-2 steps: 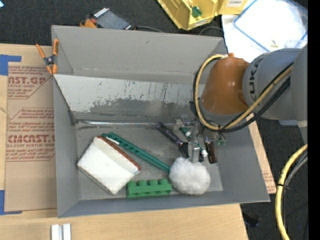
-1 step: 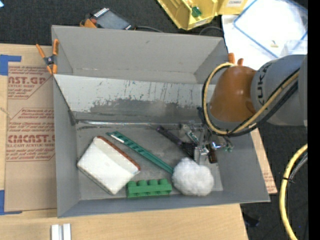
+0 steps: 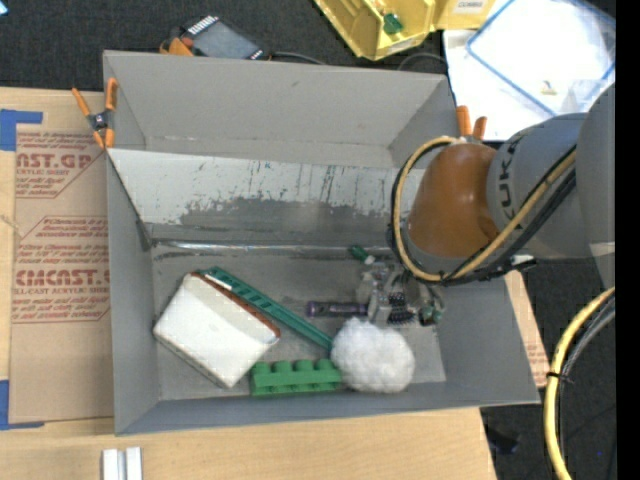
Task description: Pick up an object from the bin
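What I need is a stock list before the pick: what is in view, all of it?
bin: 1, grey, centre
block: 1, white with brown edge, floor left
strip: 1, green, slanting beside the block
toy brick: 1, green, floor front
fluffy ball: 1, white, right of the toy brick
thin stick: 1, dark purple, beside the gripper
boxes: 2, yellow, outside the bin, top
gripper: 1, dark, floor right, by the fluffy ball
wrist cover: 1, orange, right side

Scuffed metal, soft fuzz
The bin (image 3: 260,183) is matt grey metal (scratched); white ball (image 3: 373,356) fluffy; green brick (image 3: 296,377) smooth plastic.
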Tool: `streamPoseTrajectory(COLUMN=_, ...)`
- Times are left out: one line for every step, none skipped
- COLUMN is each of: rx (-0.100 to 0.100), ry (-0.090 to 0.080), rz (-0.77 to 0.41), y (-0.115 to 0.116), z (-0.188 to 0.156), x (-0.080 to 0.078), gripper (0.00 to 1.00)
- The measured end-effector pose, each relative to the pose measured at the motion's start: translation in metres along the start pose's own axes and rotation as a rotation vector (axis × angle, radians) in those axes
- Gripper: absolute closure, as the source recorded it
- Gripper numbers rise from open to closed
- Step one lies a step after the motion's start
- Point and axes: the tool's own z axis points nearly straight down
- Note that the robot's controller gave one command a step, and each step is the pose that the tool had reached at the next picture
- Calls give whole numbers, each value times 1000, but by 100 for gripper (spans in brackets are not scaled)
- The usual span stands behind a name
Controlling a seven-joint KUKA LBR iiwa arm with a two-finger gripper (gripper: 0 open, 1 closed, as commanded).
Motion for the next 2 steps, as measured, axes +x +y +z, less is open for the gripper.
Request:
streamPoseTrajectory(rx=0, ry=0, rz=0, y=0, z=0, x=0, gripper=100)
streamPoseTrajectory(rx=1, ry=0, rz=-17, y=1, z=0, x=-7, gripper=100)
